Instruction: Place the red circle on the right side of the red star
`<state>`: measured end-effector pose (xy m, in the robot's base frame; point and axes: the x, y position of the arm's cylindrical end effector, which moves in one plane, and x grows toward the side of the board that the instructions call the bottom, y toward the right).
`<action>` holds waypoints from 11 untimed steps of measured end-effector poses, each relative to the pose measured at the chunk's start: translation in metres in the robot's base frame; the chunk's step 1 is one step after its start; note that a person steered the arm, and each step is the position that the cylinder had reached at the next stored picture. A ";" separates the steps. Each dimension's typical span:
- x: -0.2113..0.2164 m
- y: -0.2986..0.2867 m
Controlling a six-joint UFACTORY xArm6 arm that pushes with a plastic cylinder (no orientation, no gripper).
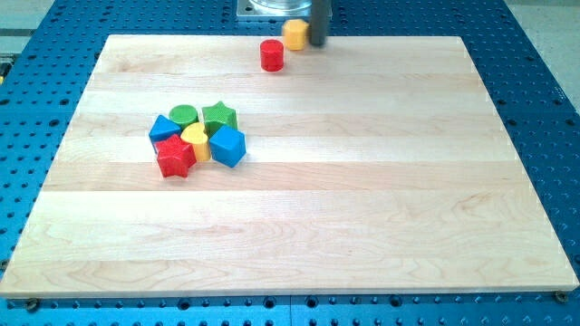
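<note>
At the view's top edge of the wooden board (362, 208), we are seeing my tip (318, 43), the lower end of the dark rod, moving fast just to the view's right of the yellow block (294, 34), apparently touching it or nearly so. There is no claw on this arm, only the bare rod, so nothing is opening, closing or gripping; the tip can only shove.

Just down and to the view's left of the tip, beyond the yellow block, the red circle (272, 55) is standing alone, close to the yellow block. Far down and to the view's left of the tip, we are finding a tight cluster: the red star (175, 157) at its lower left, with a yellow heart (195, 138) and a blue cube (227, 145) crowding the star's right side, a blue block (163, 127) above it, and a green circle (184, 115) and green star (218, 116) beyond.

We are judging the red circle to be a light, stiff little cylinder that will be sliding easily on smooth wood and rolling off a glancing push. We are thinking the contact belongs square on its far wall, opposite the cluster, centred, so it travels straight. The occupied spot right of the star is looking like the main difficulty.
</note>
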<state>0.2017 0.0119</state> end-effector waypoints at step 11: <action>0.288 -0.088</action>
<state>0.4901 -0.0762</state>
